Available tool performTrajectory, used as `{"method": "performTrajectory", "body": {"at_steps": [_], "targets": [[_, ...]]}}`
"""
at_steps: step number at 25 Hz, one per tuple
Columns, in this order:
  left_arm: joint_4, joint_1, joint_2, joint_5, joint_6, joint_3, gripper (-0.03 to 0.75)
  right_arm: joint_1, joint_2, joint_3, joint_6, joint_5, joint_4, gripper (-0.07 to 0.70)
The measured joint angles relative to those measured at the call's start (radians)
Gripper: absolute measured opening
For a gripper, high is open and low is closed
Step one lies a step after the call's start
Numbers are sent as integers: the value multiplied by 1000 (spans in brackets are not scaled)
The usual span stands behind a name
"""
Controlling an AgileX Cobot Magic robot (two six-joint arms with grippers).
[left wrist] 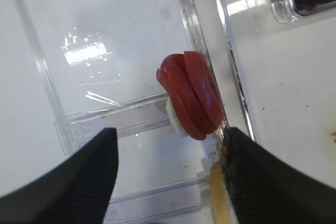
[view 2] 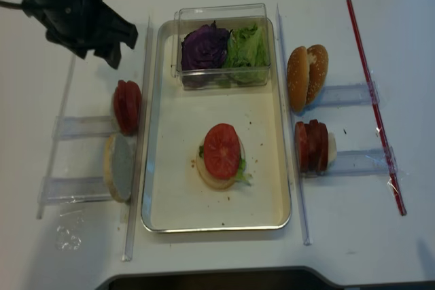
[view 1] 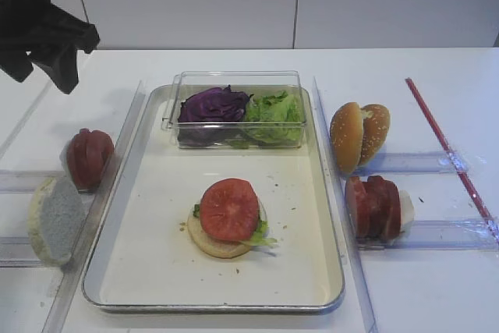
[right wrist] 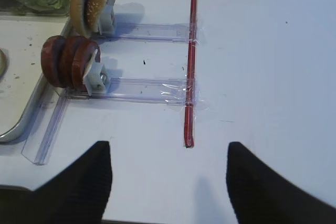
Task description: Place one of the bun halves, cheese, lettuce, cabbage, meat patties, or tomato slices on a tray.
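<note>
The tray (view 1: pixel 156 286) (view 2: pixel 153 215) holds a bun half (view 1: pixel 214 243) topped with lettuce (view 1: pixel 261 233) and a tomato slice (view 1: pixel 229 208). At its back, a clear box holds cabbage (view 1: pixel 212 104) and more lettuce (view 1: pixel 274 108). Left of the tray, tomato slices (view 1: pixel 90 157) (left wrist: pixel 191 95) stand on edge beside a bun half (view 1: pixel 54 220). To the right stand bun halves (view 1: pixel 359 136) (right wrist: pixel 94 1) and meat patties (view 1: pixel 374 207) (right wrist: pixel 68 61). My left gripper (view 1: pixel 47 76) (left wrist: pixel 168 145) hangs open above the tomato slices, holding nothing. My right gripper (right wrist: pixel 168 156) is open over bare table. Cheese is out of view.
Clear plastic rails (view 1: pixel 117 169) (view 1: pixel 421 163) flank the tray and hold the upright stacks. A red strip (view 1: pixel 444 142) (right wrist: pixel 189 77) is taped across the table at the far right. The clear box (view 1: pixel 234 77) takes up the tray's back end.
</note>
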Motion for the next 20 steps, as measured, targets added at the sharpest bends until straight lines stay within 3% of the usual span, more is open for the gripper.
{"method": "performTrajectory", "body": {"at_steps": [13, 20], "targets": [[2, 18, -248, 15, -2, 9, 438, 0, 0, 0, 8, 0, -4, 505], [2, 18, -445, 17, -2, 165, 436, 0, 0, 0, 9, -2, -5, 505]]}}
